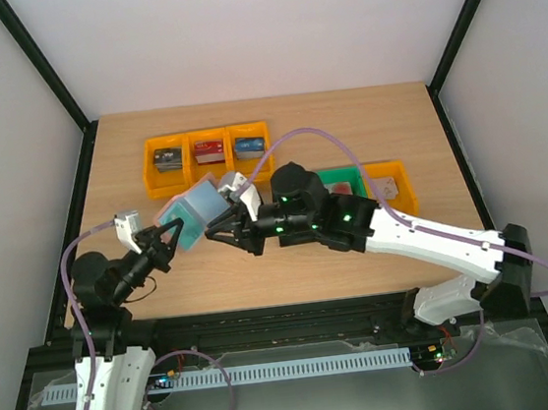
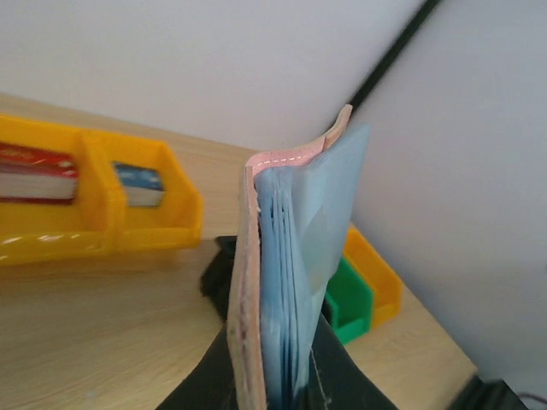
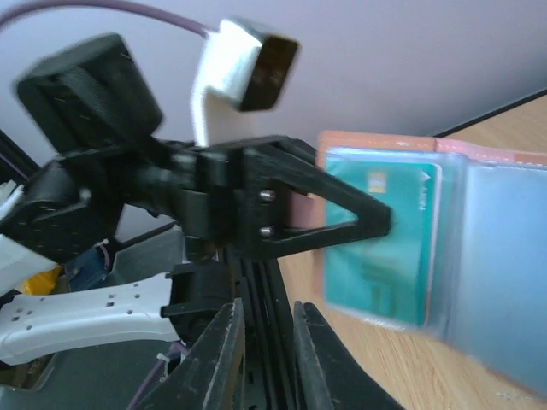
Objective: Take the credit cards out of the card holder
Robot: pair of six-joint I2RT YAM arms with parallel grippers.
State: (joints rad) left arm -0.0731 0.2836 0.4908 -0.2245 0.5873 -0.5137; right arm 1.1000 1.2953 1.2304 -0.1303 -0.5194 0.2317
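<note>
The left gripper (image 1: 173,234) is clamped on the edge of the card holder (image 1: 196,212), holding it open above the table (image 1: 343,118). A teal credit card (image 3: 376,248) sits in its clear sleeve. The right gripper (image 3: 267,309) hovers just beside it, fingers slightly apart and empty.

1. The table (image 1: 344,128) shows pale wood grain, smooth and matt
2. The card holder (image 2: 244,325) has a leather-like, finely grained reddish-brown outside with a stitched pinkish edge
3. Inside, it is thin, pale blue, translucent plastic with a soft sheen
4. The teal credit card (image 3: 376,248) looks like smooth, glossy plastic
5. The yellow bins (image 2: 175,213) are shiny moulded plastic
6. The left gripper (image 3: 376,220) is matt black plastic with small metal screw heads
</note>
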